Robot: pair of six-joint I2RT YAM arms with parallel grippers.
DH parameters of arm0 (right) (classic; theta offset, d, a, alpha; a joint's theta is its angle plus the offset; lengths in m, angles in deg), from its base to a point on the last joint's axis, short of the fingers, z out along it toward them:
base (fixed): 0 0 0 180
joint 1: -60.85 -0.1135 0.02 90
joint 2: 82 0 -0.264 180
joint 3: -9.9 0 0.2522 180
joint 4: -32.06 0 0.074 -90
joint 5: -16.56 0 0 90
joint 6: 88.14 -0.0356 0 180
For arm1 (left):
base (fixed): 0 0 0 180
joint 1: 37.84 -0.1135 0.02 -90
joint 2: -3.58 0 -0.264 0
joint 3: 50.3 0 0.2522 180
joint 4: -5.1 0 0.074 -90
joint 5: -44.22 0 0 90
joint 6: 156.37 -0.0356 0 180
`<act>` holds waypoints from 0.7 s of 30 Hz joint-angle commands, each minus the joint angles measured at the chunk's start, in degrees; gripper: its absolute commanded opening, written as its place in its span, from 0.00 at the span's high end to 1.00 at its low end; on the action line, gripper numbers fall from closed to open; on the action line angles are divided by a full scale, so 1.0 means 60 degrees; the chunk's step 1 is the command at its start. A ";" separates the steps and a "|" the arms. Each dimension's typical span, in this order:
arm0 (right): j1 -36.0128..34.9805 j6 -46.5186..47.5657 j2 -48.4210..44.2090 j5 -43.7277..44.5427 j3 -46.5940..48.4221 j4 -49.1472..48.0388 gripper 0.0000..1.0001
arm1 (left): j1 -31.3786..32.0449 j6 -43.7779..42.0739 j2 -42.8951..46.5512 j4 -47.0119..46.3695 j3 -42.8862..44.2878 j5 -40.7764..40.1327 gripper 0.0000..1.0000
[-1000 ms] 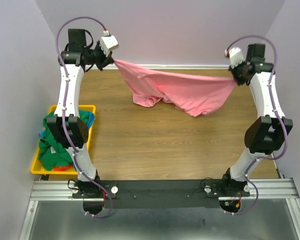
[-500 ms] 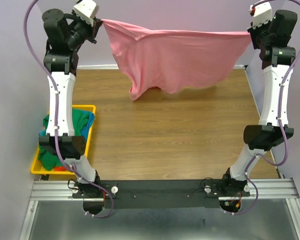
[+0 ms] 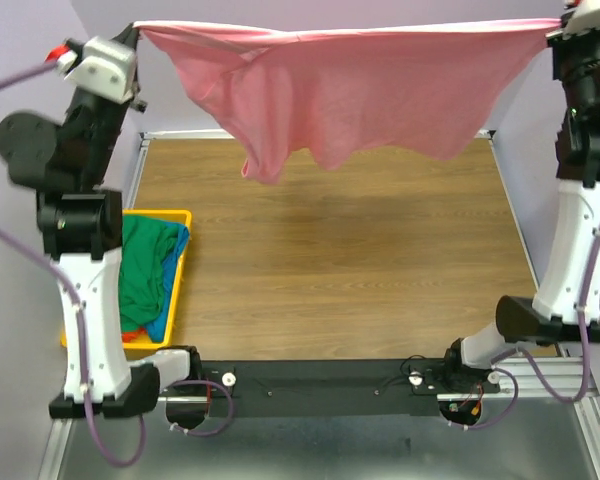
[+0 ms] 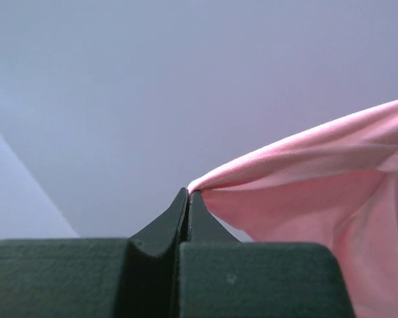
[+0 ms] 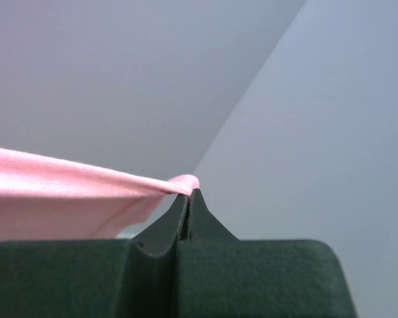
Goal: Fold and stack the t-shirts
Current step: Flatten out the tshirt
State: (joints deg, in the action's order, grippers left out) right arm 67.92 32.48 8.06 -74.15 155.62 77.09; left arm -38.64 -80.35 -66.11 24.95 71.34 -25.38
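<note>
A pink t-shirt (image 3: 350, 95) hangs stretched high above the table between my two grippers, its lower edge clear of the wood. My left gripper (image 3: 137, 28) is shut on its left corner; in the left wrist view the jaws (image 4: 188, 193) pinch the pink cloth (image 4: 318, 179). My right gripper (image 3: 558, 28) is shut on the right corner; the right wrist view shows its tips (image 5: 189, 192) closed on the pink hem (image 5: 66, 179). A green t-shirt (image 3: 145, 260) lies in the bin with bits of blue (image 3: 166, 322) and orange (image 3: 140, 338) cloth.
The yellow plastic bin (image 3: 182, 262) stands at the table's left edge beside the left arm. The wooden table top (image 3: 340, 270) lies below the shirt. Purple walls close in at the back and both sides.
Both arms have risen and spread further apart. The pink shirt has gone from sagging between the grippers to hanging taut in the air, nearer the camera.
</note>
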 commanded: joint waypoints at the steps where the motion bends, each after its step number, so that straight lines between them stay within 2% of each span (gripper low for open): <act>1: 0.0125 -0.0092 -0.1295 0.0690 -0.0517 -0.1079 1.00 | -0.0101 -0.0599 0.1254 -0.0971 -0.0473 -0.1305 1.00; 7: 0.0125 0.0215 -0.2514 0.0646 -0.0812 -0.1285 0.99 | -0.0101 -0.1025 0.2765 -0.0883 -0.1338 -0.1773 1.00; 11: 0.0125 0.0975 -0.3115 0.0675 -0.1309 -0.1402 0.99 | -0.0101 -0.1551 0.3148 -0.0459 -0.1412 -0.2258 1.00; 14: 0.0125 0.1298 -0.3291 0.0558 -0.2142 -0.1402 0.99 | -0.0101 -0.2078 0.3105 0.0272 -0.1529 -0.1938 1.00; 21: 0.0125 0.1475 -0.3175 -0.0452 -0.5686 -0.1402 1.00 | -0.0087 -0.2637 0.2256 0.2324 -0.2931 -0.0253 1.00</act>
State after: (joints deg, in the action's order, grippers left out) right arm 67.94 38.92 -14.28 -76.03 130.57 66.01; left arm -38.61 -93.00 -48.12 29.80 58.60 -29.29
